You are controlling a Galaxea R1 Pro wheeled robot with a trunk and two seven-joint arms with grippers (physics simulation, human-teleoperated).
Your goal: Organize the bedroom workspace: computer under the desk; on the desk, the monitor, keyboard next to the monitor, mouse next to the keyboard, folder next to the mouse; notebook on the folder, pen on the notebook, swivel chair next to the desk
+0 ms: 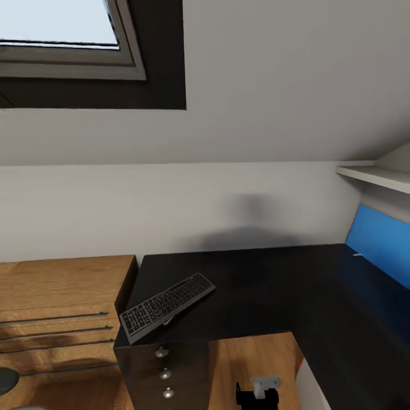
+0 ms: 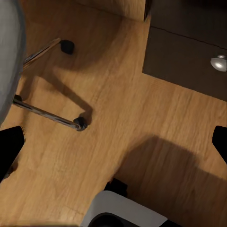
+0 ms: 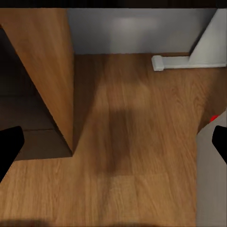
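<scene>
A: The keyboard (image 1: 167, 308) lies askew at the desk's (image 1: 250, 296) left front corner, one end jutting past the front edge above the round-knobbed drawers (image 1: 165, 374).

B: How would it handle?

A: Likely light and stiff, a slim black slab with pale-lettered keys; its smooth plastic may slide on the matte black top. The overhanging end looks the easiest place to pinch, across its thin edge.

B: And the grippers?

A: The left gripper (image 2: 113, 142) hangs over the plank floor (image 2: 118, 118) with its dark fingertips (image 2: 10, 146) set far apart at the frame's sides, nothing between them. The right gripper (image 3: 113, 142) is likewise spread wide and empty, aimed under the desk.

B: Anything else?

A: Chrome legs and black casters of the swivel chair (image 2: 47, 113) show in the left wrist view. A light wooden chest (image 1: 62, 319) with bar handles stands touching the desk's left end.
</scene>
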